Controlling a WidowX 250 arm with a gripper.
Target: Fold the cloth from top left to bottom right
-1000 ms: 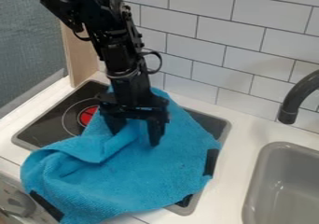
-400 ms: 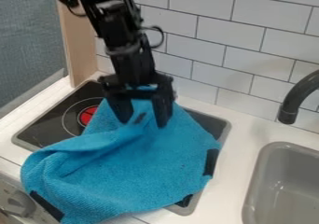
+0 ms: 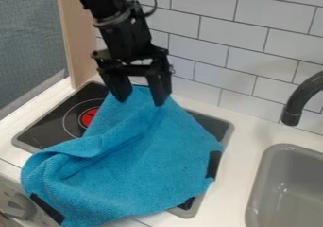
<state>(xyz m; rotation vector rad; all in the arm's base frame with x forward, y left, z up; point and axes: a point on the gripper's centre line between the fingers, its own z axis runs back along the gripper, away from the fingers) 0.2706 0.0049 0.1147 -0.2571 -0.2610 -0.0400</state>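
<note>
The black gripper [image 3: 140, 97] hangs at upper centre, its two fingers spread apart with the cloth's upper end behind and just below them. Whether the fingertips touch the fabric I cannot tell. The blue cloth [image 3: 142, 160] lies rumpled over the stove, with a raised fold running across its left part. Its narrow upper end points toward the tiled wall, and its lower left part hangs over the counter's front edge. Dark patches show at its right, bottom and lower left edges.
Left of the cloth, the black stove top [image 3: 47, 126] shows a red burner [image 3: 89, 117]. A grey sink [image 3: 287, 188] sits at lower right under a dark faucet [image 3: 300, 98]. White tiles [image 3: 243, 56] rise behind, and a wooden panel [image 3: 79, 41] stands at left.
The gripper has risen up and away from the cloth's middle to above its upper end, its fingers standing apart. The cloth's upper part has shifted slightly and its creases look smoother.
</note>
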